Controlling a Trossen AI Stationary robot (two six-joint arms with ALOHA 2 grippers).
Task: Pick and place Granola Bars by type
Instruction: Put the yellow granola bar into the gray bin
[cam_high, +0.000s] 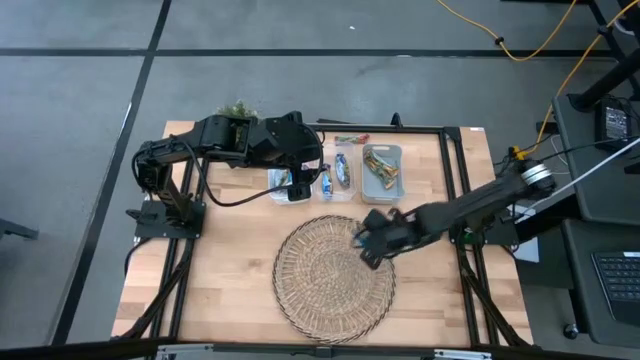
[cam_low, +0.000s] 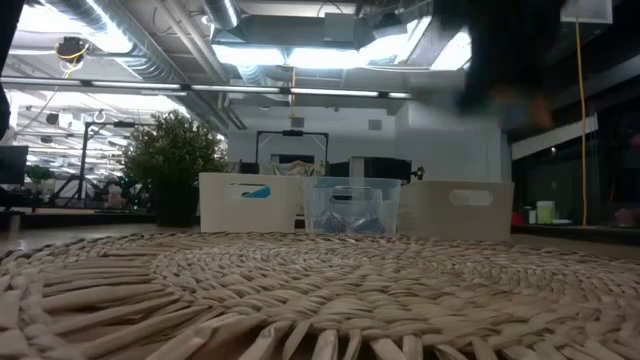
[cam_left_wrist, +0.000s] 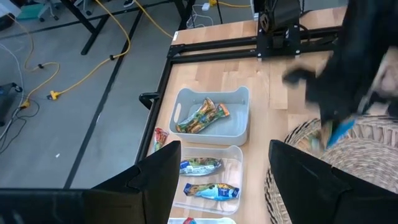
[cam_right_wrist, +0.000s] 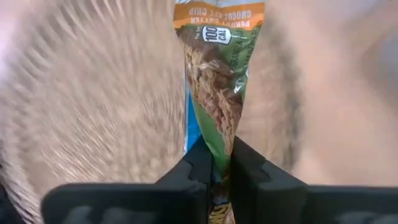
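Right gripper (cam_right_wrist: 221, 163): clamped on green granola bar (cam_right_wrist: 219, 81) above wicker tray (cam_high: 310, 290).
Risk: thin end-grip; blue wrapper behind is lifted too.

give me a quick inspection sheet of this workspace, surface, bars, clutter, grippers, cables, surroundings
surface: wooden table with a round wicker tray at the front and three bins in a row behind it
job's things: green-wrapped bars in the grey bin; blue-wrapped bars in the clear bin; one green granola bar pinched in the right gripper; a reddish bar lies on the table beside the bins
clutter: nothing seen
grippers: right gripper over the tray's right edge, jaws shut on the bar; left gripper above the bin row, jaws open, empty
cables: yellow cable on the floor behind the table
surroundings: potted plant behind the bins, desk with keyboard to the right
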